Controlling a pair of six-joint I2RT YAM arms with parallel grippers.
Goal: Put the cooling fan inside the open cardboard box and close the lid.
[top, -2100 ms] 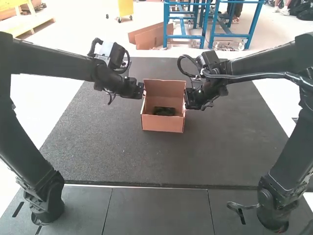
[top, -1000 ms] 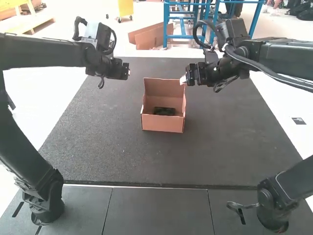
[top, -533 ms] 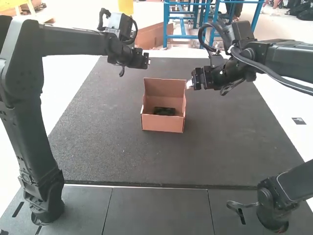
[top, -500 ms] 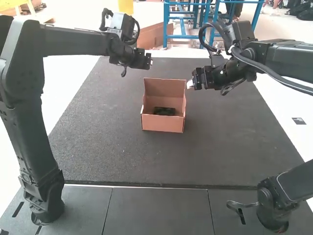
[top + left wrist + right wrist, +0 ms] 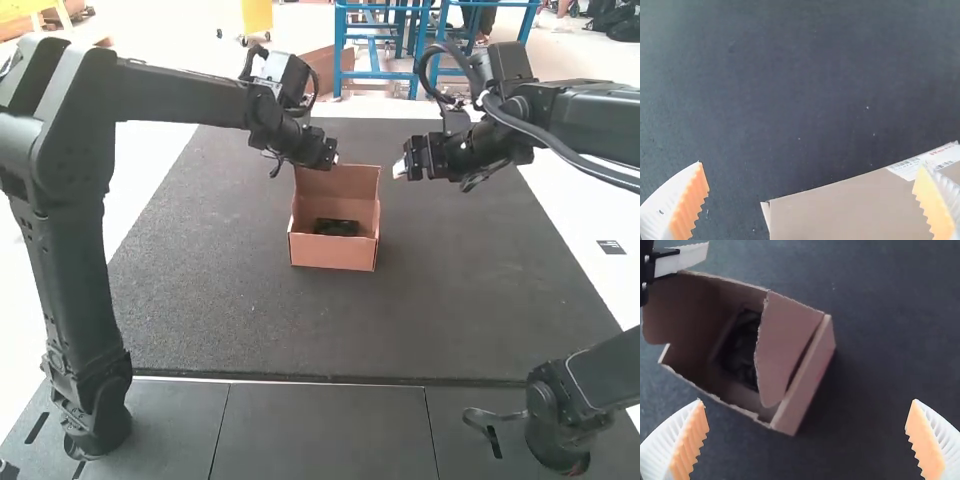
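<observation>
High view: cooling fan [image 5: 335, 227] is a dark shape on the floor of the open cardboard box [image 5: 333, 252]. The box stands near the middle of the black mat [image 5: 200, 280], its lid [image 5: 338, 183] upright at the far wall. At the lid's upper left corner hangs the left gripper [image 5: 326, 158]; off the box's right side, apart from it, hovers the right gripper [image 5: 410, 168]. Finger spread is hard to read from this angle. Left wrist view settles it: ribbed white fingers [image 5: 670, 215] with orange pads are spread wide, with the lid's top edge between them and not pinched; contact cannot be told. Right wrist view: its own fingers [image 5: 927, 440] are likewise wide apart, holding nothing, with the box beneath. This view adds a side flap [image 5: 785, 347] leaning inward beside the fan, and one white finger of the left gripper at the lid's corner.
</observation>
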